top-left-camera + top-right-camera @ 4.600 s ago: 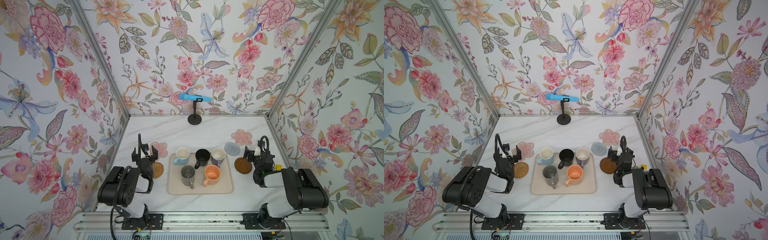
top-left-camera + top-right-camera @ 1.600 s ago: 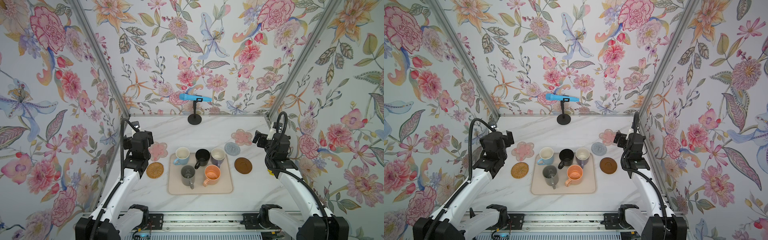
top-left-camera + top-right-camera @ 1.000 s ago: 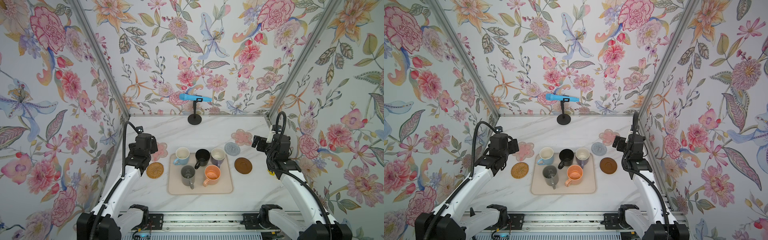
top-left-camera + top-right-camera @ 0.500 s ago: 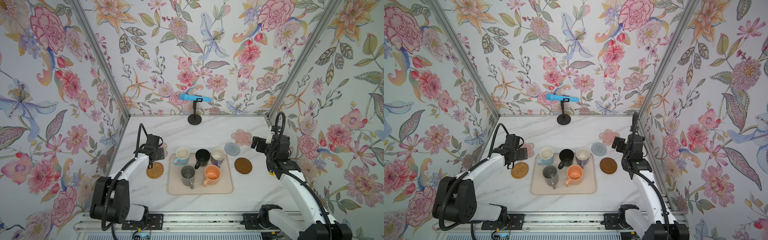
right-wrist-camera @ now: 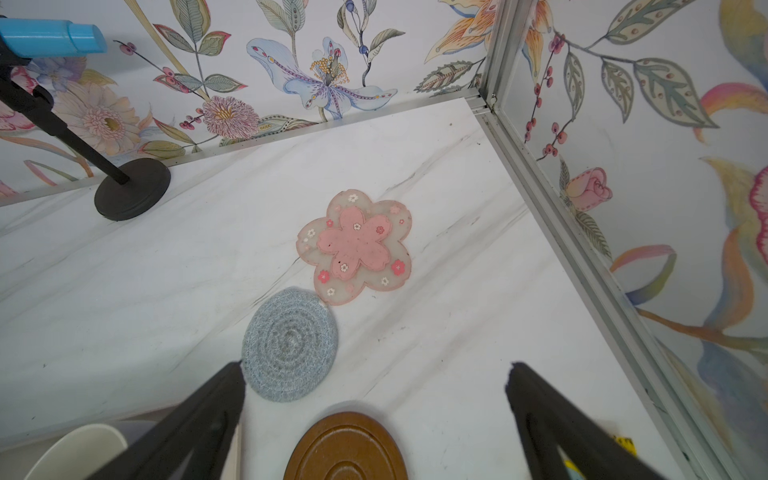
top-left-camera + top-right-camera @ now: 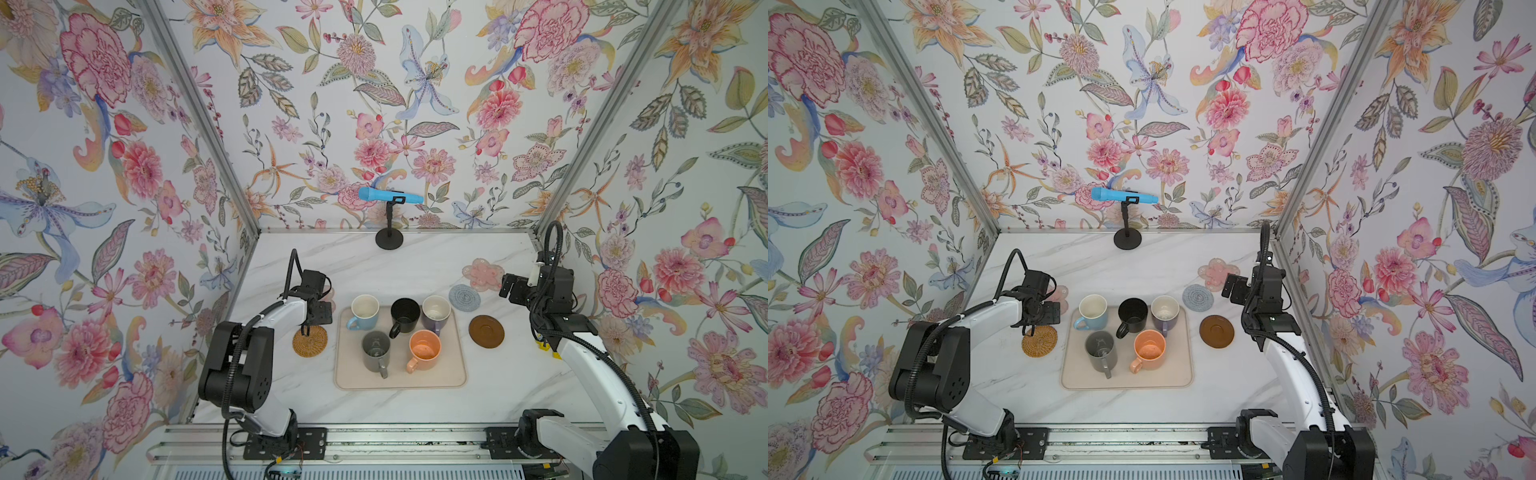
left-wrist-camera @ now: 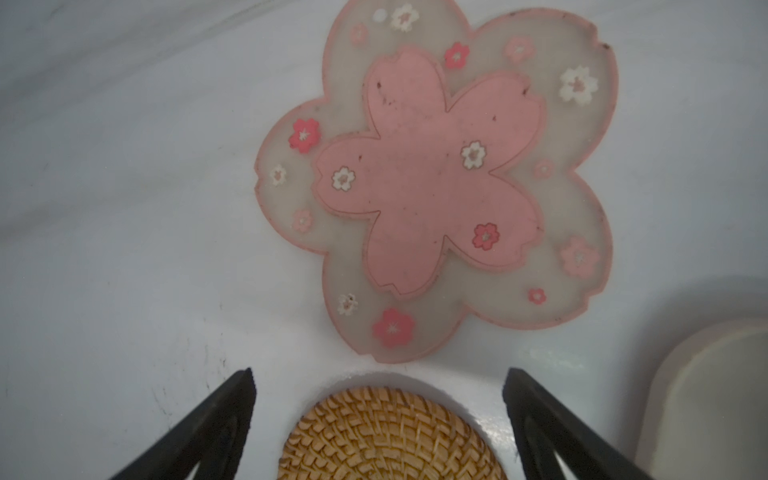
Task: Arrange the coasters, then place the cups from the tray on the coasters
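Observation:
Five cups stand on the beige tray (image 6: 399,379): light blue (image 6: 364,309), black (image 6: 404,313), purple (image 6: 436,311), grey (image 6: 376,351) and orange (image 6: 424,349). Left of the tray lie the rattan coaster (image 6: 310,340) and a pink flower coaster (image 7: 432,174). My left gripper (image 7: 379,370) hangs open and low over the rattan coaster's (image 7: 390,436) far edge, holding nothing. Right of the tray lie another pink flower coaster (image 6: 483,269), the grey-blue coaster (image 6: 464,296) and the brown coaster (image 6: 486,331). My right gripper (image 5: 375,365) is open and empty above the brown coaster (image 5: 347,449).
A black stand (image 6: 389,240) with a blue bar on top sits at the back centre of the white marble table. Flowered walls with metal corner posts close in the left, right and back sides.
My left arm has swung down and toward the tray, bringing its open gripper low over the rattan coaster. The right arm has risen and stretched out. No cup or coaster has moved.

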You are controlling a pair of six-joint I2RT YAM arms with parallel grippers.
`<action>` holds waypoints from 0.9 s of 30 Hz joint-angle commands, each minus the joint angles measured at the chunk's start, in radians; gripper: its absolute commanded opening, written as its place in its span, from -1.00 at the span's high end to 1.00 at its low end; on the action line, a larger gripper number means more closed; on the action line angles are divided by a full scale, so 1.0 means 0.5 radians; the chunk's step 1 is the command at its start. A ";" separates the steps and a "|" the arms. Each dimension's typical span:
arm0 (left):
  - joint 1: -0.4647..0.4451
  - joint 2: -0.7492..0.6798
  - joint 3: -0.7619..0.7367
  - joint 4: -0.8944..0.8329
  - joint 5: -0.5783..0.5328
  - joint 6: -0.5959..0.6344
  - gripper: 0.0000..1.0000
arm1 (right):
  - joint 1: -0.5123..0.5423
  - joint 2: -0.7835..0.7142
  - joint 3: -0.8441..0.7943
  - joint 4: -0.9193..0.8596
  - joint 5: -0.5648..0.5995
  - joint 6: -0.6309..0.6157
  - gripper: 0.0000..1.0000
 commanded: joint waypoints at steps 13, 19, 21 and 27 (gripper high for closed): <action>0.105 0.182 0.050 0.122 0.118 0.071 -0.82 | 0.018 0.090 0.092 -0.037 -0.086 0.109 -0.98; 0.108 0.282 0.074 0.153 0.215 0.061 -0.77 | 0.021 0.125 0.099 -0.037 -0.095 0.136 -0.98; 0.116 0.298 0.071 0.146 0.235 0.032 -0.75 | 0.022 0.131 0.098 -0.041 -0.091 0.139 -0.98; 0.148 0.303 0.055 0.155 0.276 -0.013 -0.70 | 0.023 0.132 0.093 -0.047 -0.080 0.140 -0.98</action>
